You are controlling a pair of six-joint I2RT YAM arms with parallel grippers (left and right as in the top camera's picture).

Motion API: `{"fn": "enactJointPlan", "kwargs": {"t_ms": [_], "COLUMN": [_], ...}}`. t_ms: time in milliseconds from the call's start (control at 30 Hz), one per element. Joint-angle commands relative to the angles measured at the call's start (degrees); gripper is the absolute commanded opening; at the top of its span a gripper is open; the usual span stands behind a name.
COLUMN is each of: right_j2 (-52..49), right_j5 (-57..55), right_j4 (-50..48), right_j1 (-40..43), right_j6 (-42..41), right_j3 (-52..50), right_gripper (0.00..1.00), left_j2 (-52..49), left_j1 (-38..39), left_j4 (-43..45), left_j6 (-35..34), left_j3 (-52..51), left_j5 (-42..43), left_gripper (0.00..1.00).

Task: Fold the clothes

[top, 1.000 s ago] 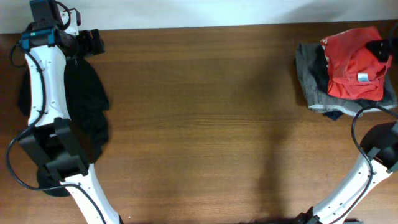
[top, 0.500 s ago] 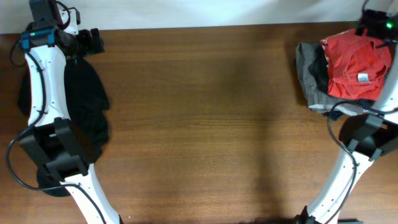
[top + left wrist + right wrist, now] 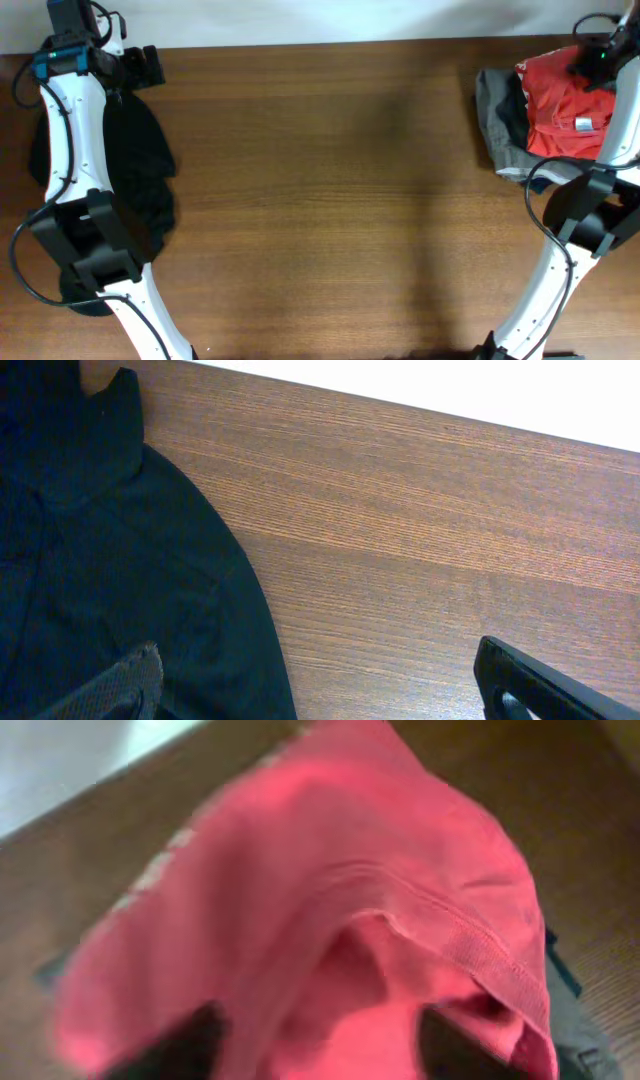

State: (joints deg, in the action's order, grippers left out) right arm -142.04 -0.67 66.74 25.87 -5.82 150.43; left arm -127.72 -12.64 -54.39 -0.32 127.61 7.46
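Zero folds made so far, as I read it. Bench (image 3: 340,180): bare wood shows across the whole middle, and nothing is spread there. Black garment (image 3: 140,170): heaped at the left edge under the left arm, not part of this job. Grey garment (image 3: 495,125): far right corner, bottom of a small pile. T-shirt (image 3: 560,110): orange-red, bunched on top of the grey garment, crumpled, not laid flat.

Right claw (image 3: 590,60): over the far edge of the T-shirt. Its own camera shows only blurred red cloth at close range, so I cannot tell whether the jaws, about half open and still closing, grip. Left claw (image 3: 320,685): spread wide, empty, above the edge of the black garment. Neck label (image 3: 584,124): white, facing up.

Remaining, by judgement: take the T-shirt off the pile, spread it on the bench, make every fold.
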Motion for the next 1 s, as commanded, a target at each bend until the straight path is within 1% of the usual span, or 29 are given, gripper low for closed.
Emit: {"fn": "enactJointPlan", "kwargs": {"t_ms": [0, 133, 167, 300, 433, 567, 667, 767, 867, 967], "right_j2": [0.11, 0.11, 0.11, 0.11, 0.11, 1.77, 4.0, 6.51, 8.7, 10.23], "right_j5": [-0.59, 3.08, 4.11, 5.05, 6.23, 6.67, 7.8, 7.78, 7.8, 7.69], "right_j4": [-2.91, -8.31, -11.41, -18.16, -19.67, -19.19, -17.07, -13.64, -8.33, -2.6], "right_j1": [0.46, 0.22, -0.09, -0.74, -0.68, -0.63, -0.63, -0.63, -0.63, -0.63], "right_j6": [-1.11, -1.09, -1.11, -1.14, -1.11, -1.05, -0.2, -0.17, 0.68, 2.45], "right_j3": [-7.1, -17.07, -22.56, -33.33, -36.02, -34.23, -30.12, -24.04, -14.86, -5.44], "right_gripper": [0.05, 0.04, 0.04, 0.04, 0.04, 0.04, 0.04, 0.04, 0.04, 0.07], "left_j2": [1.09, 1.09, 1.09, 1.09, 1.09, 1.09, 1.09, 1.09, 1.09, 1.09], "left_j1": [0.02, 0.02, 0.02, 0.02, 0.02, 0.02, 0.02, 0.02, 0.02, 0.02], "left_j4": [0.37, 0.37, 0.37, 0.35, 0.37, 0.35, 0.33, 0.33, 0.31, 0.31], "left_j6": [-0.52, -0.52, -0.52, -0.52, -0.52, -0.52, -0.55, -0.55, -0.55, -0.55], "left_j3": [-0.5, -0.5, -0.5, -0.5, -0.5, -0.5, -0.5, -0.5, -0.5, -0.5], "left_j5": [-0.44, -0.44, -0.44, -0.44, -0.44, -0.42, -0.39, -0.39, -0.39, -0.39], "left_gripper": [0.99, 0.99, 0.99, 0.99, 0.99, 0.99, 0.99, 0.99, 0.99, 0.99]}}
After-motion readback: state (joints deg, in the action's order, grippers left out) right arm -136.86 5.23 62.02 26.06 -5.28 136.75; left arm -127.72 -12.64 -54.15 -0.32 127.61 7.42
